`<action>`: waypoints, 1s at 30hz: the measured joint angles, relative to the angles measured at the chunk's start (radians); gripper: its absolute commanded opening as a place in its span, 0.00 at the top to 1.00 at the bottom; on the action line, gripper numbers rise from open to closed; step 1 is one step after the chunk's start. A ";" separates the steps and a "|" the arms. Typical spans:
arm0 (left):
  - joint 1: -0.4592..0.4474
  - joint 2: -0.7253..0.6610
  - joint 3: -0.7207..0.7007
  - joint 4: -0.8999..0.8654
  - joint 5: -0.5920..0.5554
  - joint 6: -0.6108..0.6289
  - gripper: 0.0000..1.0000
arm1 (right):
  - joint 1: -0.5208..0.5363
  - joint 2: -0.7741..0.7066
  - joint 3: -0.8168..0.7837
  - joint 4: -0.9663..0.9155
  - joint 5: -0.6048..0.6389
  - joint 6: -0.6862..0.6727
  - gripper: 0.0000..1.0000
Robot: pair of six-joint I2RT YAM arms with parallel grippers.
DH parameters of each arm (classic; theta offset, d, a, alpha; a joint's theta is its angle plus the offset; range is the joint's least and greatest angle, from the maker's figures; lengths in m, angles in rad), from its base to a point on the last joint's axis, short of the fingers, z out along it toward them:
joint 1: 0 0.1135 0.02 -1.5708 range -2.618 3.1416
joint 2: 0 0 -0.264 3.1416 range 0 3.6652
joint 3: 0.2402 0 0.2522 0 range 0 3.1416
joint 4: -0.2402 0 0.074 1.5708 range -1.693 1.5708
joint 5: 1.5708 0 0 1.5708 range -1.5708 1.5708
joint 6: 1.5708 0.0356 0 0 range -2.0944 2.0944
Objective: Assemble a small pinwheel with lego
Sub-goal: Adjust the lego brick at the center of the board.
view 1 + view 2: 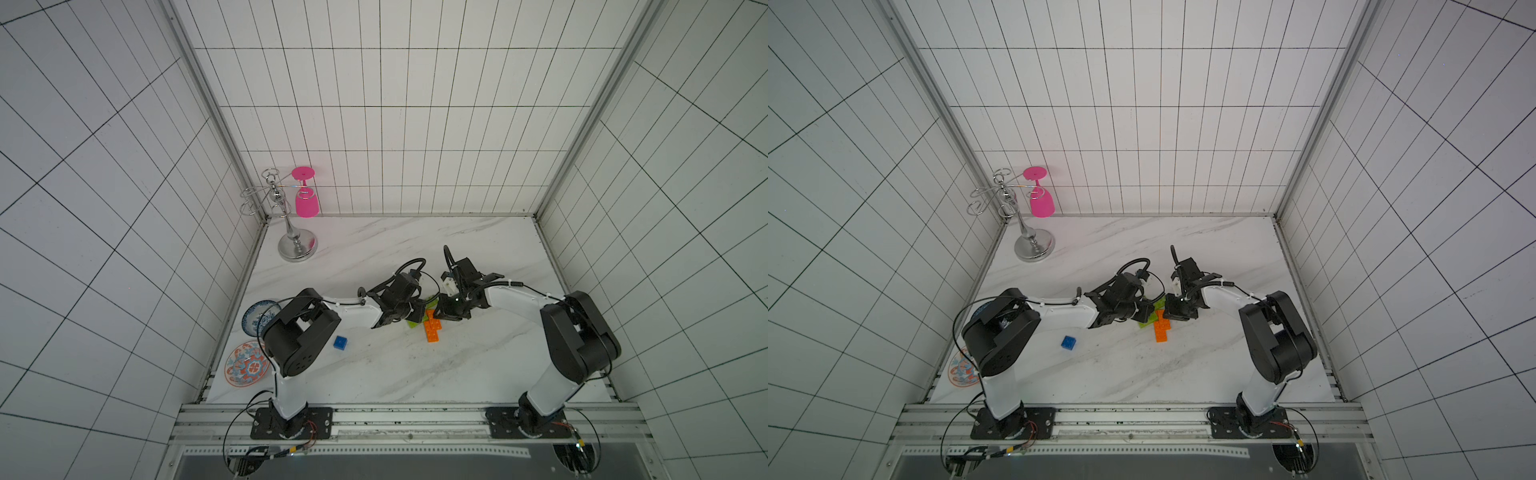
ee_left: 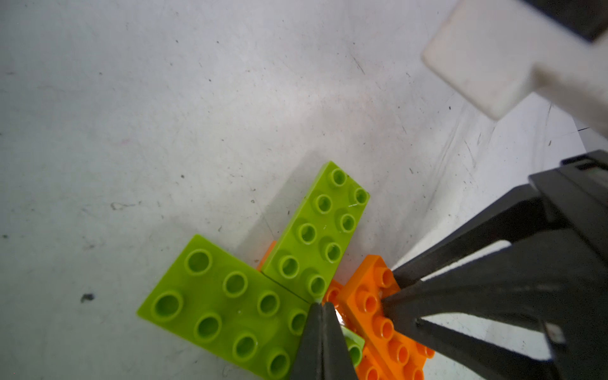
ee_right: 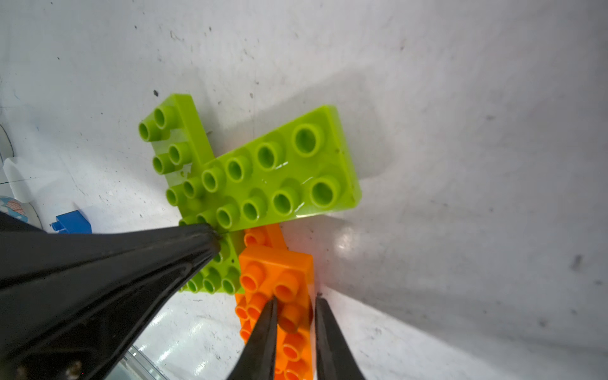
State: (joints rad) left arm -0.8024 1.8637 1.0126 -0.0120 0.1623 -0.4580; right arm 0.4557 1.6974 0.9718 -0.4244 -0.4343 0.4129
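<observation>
Lime-green blades [image 3: 279,171] of pinwheel [image 3: 237,197], mid-frame; left gripper [image 2: 320,307] pressed together atop; right gripper [image 3: 296,304] slightly parted astride orange stem [image 3: 279,263], pinch undeterminable.

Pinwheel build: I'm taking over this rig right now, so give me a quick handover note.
Left gripper: shut, tips pressing on the centre of the pinwheel.
Right gripper: jaws slightly apart, straddling an edge of the orange stem; I cannot tell whether it grips.
Things: lime-green blades and stem lie joined on the table; the blue square lies loose, apart, nearer the left arm.
Done: blades and stem joined.
Left: press the blue square onto the centre.
</observation>
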 measured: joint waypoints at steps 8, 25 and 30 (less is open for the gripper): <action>0.010 0.000 -0.005 0.000 0.010 0.006 1.00 | 0.037 0.018 0.037 -0.034 0.043 -0.034 0.79; 0.028 -0.045 -0.033 0.008 0.034 0.007 1.00 | 0.050 0.002 0.058 -0.067 0.103 -0.048 0.75; 0.028 -0.047 -0.033 0.008 0.037 0.010 1.00 | 0.050 -0.008 0.072 -0.072 0.103 -0.051 0.79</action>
State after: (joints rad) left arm -0.7746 1.8172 0.9794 -0.0036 0.1997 -0.4477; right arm 0.5060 1.6894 1.0443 -0.4965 -0.3317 0.3622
